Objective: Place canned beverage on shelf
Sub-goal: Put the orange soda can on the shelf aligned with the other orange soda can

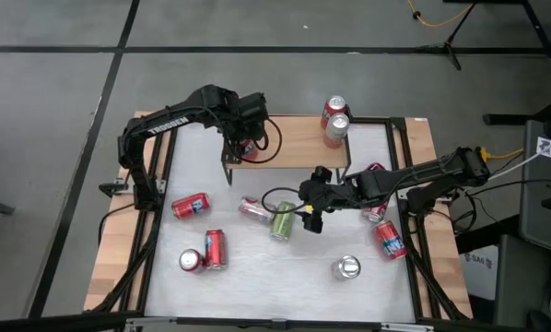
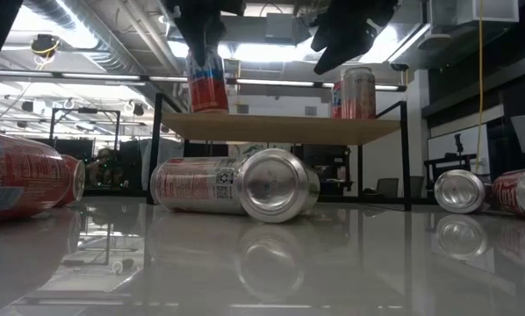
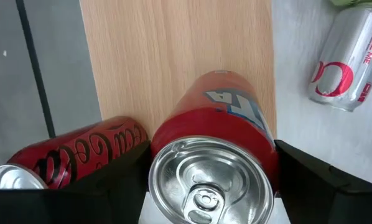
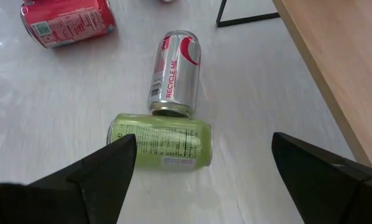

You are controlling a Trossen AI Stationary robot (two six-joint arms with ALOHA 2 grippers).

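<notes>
One red can (image 3: 220,124) in left claw (image 3: 211,180) — base hidden.

My left gripper (image 1: 241,140) holds a can (image 2: 207,81) upright on the shelf (image 1: 294,138), near its left end; two cans (image 1: 335,120) stand at its right end.

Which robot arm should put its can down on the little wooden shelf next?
The left arm, probably. Its end effector is shut on a red can right over the shelf. The right end effector is open and empty, above a green can lying on the table.
</notes>
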